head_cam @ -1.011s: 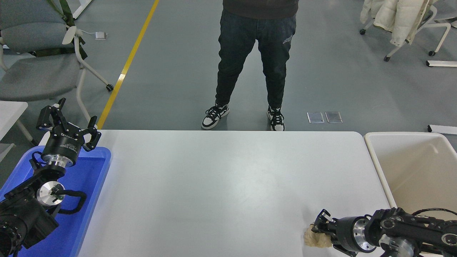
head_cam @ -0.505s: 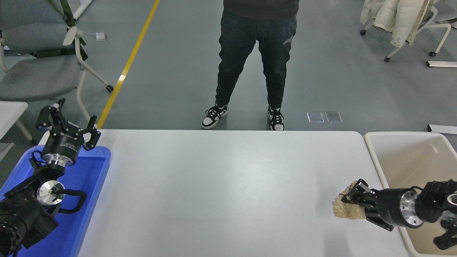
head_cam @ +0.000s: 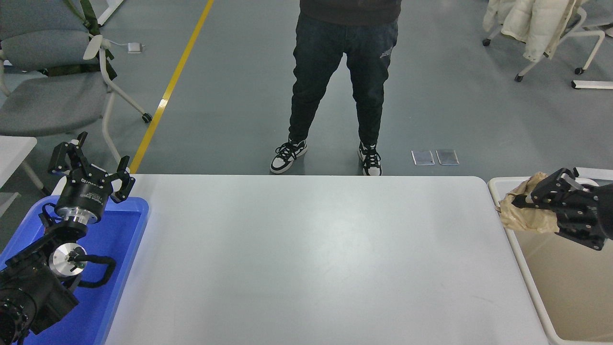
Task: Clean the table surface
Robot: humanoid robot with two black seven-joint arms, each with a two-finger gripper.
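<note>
The white table surface (head_cam: 306,258) fills the middle of the head view and nothing lies on it. My right gripper (head_cam: 530,195) comes in from the right edge and is shut on a crumpled beige paper wad (head_cam: 524,213). It holds the wad in the air over the far-left corner of the beige tub (head_cam: 570,278). My left gripper (head_cam: 91,165) is parked at the lower left above the blue tray (head_cam: 119,268), fingers open and empty.
A person in dark jeans and black-and-white sneakers (head_cam: 335,96) stands at the table's far side. Grey chairs (head_cam: 52,72) stand at the far left. A chair with a cream coat (head_cam: 536,28) is at the top right.
My right gripper has carried the paper wad from the table's front right up and to the right, off the table surface to above the beige tub. The left arm has not moved.
</note>
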